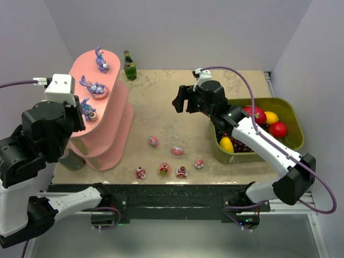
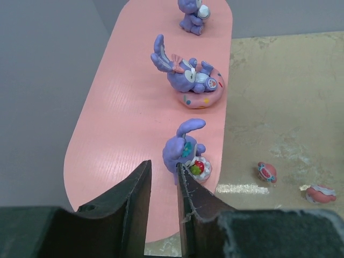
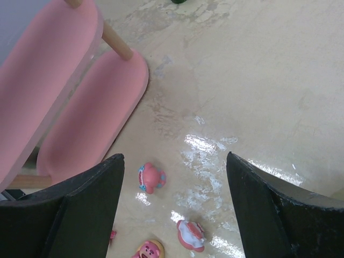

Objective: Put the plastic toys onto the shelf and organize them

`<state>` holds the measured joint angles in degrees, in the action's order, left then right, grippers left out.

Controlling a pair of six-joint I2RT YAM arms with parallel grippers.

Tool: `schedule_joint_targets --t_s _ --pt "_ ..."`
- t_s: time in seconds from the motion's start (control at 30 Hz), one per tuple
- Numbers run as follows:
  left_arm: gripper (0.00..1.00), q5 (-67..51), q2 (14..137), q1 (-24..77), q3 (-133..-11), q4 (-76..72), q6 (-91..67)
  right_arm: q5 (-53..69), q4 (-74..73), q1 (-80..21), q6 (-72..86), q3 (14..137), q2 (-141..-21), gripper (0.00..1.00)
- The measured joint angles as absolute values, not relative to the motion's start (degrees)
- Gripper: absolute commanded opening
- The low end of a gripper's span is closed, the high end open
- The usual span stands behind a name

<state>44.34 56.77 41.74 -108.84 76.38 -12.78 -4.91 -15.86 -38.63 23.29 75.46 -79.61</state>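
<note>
Nearest the left wrist camera, the left gripper [image 2: 163,166] is hovering over the near end of the shelf [image 2: 123,134], at its top tier. Its jaws are standing only narrowly apart, with bare pink surface showing between them, so nothing is being held. Just beyond one fingertip, a purple bunny toy [image 2: 185,153] with a small basket is standing upright, close to the tier's table-side edge. Whether the finger is touching it cannot be told. Two more purple toys are sharing this tier: a ring toy [image 2: 192,80] reclining at mid-length and a far toy [image 2: 192,13] at the end.

The step in hand is judged to be the release of the bunny toy. A clean release is calling for wider jaws first, then a straight lift away from the tier. Any sideways sweep is risking a knock that sends the figurine over the edge.

The right gripper [image 3: 174,157] is hanging wide open and empty above the table [image 3: 258,80]. A pink toy [image 3: 150,177] is lying below it, nearer one finger than the other. Centring the jaws over that toy before descending is looking advisable. Six loose toys [image 1: 164,170] are waiting on the table in front of the shelf, so most of the task is remaining. Spacing them evenly along the lower tiers is looking like the tidy option.
</note>
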Motion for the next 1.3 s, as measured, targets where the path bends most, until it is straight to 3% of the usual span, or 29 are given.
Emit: schedule_joint_targets --t_s 0.37,0.47,0.6,0.87,1.07,1.3 --pt "0.51 42.4 56.0 41.7 -114.0 75.7 -12.3 -2.4 -15.2 -42.2 19.6 77.0 -80.3 0.81" --pt "0.53 42.1 55.9 41.7 -114.6 73.8 -11.2 -1.7 -14.1 -46.2 17.2 80.5 -82.5 0.77" --pt "0.53 41.4 56.2 41.7 -115.0 68.8 -8.8 0.4 -11.9 -49.7 15.5 86.1 -86.0 0.6" --pt "0.55 37.5 55.2 41.7 -112.6 52.0 -4.3 4.1 -8.9 -56.6 14.0 99.4 -94.9 0.18" --pt "0.57 32.9 55.2 41.7 -110.6 44.6 -3.3 7.2 -7.6 -62.3 13.4 104.5 -99.5 0.07" --pt "0.59 29.6 55.3 41.7 -108.4 41.1 -3.2 8.4 -6.8 -63.3 13.5 111.0 -105.1 0.05"
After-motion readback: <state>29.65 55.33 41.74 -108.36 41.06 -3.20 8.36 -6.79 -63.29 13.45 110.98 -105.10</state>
